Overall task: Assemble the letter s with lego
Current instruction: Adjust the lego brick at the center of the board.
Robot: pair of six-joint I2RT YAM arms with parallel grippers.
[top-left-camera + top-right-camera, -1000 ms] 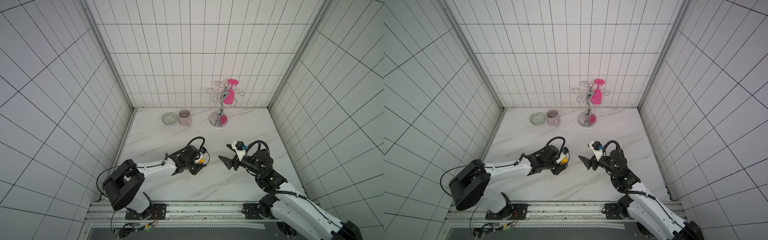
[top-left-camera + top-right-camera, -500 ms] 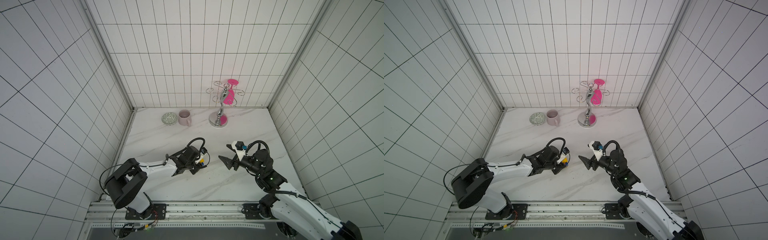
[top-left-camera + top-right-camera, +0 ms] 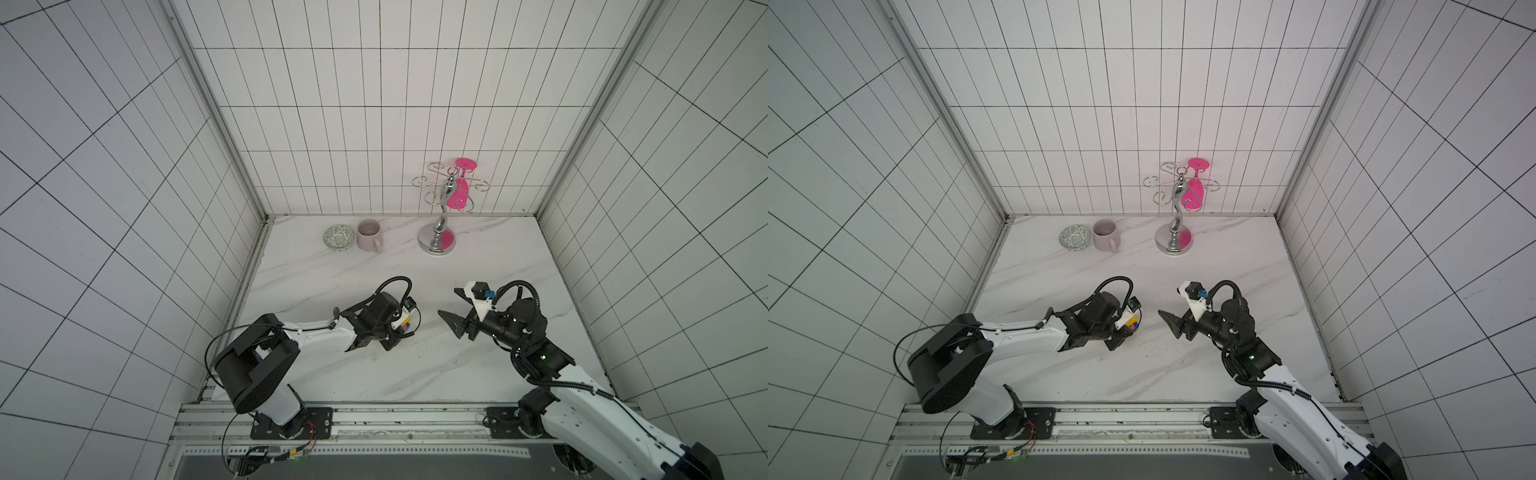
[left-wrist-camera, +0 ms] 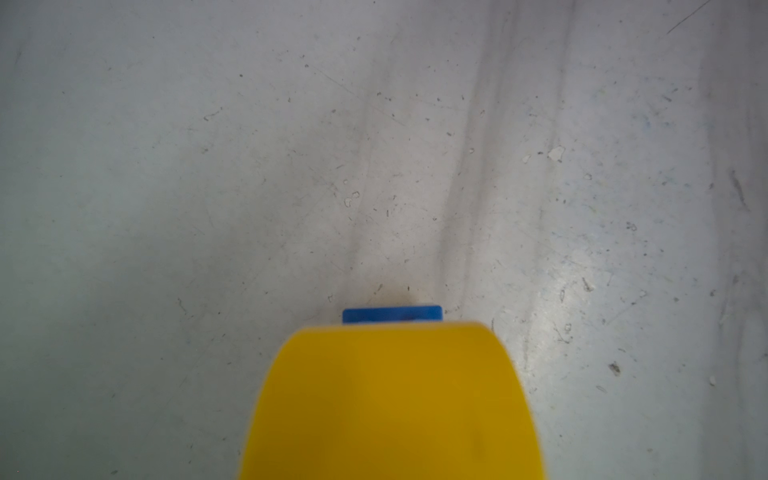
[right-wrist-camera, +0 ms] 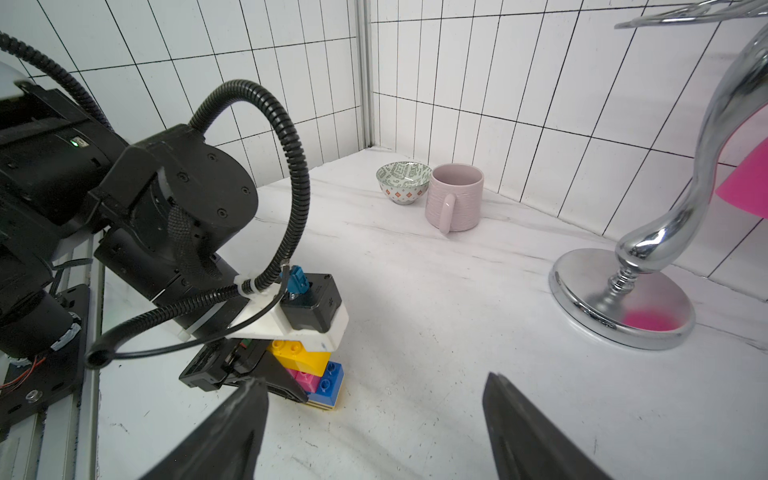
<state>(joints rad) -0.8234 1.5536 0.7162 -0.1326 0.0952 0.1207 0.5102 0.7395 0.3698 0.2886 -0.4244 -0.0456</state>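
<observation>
Toppling looms: left pincer [image 3: 402,331] grips the lego stack [image 5: 311,365], upright on the desk [image 5: 415,291] between its jaws, while right pincer [image 5: 376,384] gapes empty opposite; a skewed lift or nudge could split the bricks.

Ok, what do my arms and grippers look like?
The left arm and right arm have white links, black joints. A ribbed black cable loops over each wrist. The left gripper and right gripper have black tapered fingers, white camera brackets.
</observation>
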